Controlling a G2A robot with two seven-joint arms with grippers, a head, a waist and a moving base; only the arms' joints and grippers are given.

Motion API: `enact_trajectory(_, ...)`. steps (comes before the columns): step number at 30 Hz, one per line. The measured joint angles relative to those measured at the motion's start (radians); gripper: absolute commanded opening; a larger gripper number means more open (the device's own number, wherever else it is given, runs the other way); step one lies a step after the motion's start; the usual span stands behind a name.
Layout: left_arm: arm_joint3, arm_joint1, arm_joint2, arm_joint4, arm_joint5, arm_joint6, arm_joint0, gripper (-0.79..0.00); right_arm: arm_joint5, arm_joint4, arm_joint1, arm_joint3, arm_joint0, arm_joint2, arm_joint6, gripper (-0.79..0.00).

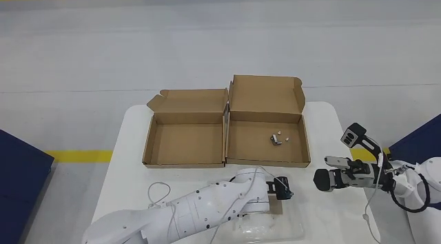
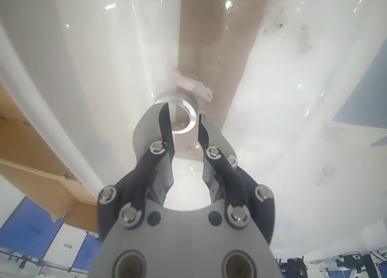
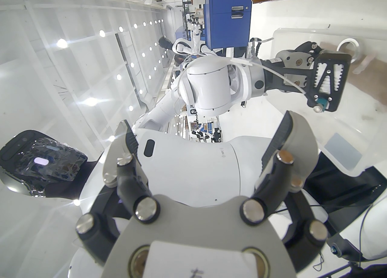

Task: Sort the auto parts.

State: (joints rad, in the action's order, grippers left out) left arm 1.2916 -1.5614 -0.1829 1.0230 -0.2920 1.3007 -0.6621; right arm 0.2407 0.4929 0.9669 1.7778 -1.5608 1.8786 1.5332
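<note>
part open, the left pincer (image 2: 183, 111) straddles the metal ring (image 2: 191, 116) in the near tray (image 3: 302, 30) and should centre, then close squarely before lifting; the right pincer (image 3: 207, 119) hangs wide open, empty.

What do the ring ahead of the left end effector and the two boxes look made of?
Ring: bare metal, perhaps aluminium or steel, judging by its bright, machined silvery sheen. Boxes: brown cardboard with a matt surface and folded flaps.
</note>
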Motion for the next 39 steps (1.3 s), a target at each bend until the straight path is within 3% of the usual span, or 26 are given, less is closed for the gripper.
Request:
enact_trajectory(15,-0.036,-0.024,-0.024,0.043,-0.007,0.026,-0.024,-0.785,0.000,0.000,0.000,0.000,0.000,0.000,0.000,0.000)
enact_trajectory(22,-0.058,-0.033,-0.036,0.051,-0.022,0.029,-0.038,-0.754,0.000,0.000,0.000,0.000,0.000,0.000,0.000,0.000)
enact_trajectory(39,-0.093,-0.053,-0.068,0.077,-0.034,0.035,-0.056,-0.785,0.000,0.000,0.000,0.000,0.000,0.000,0.000,0.000)
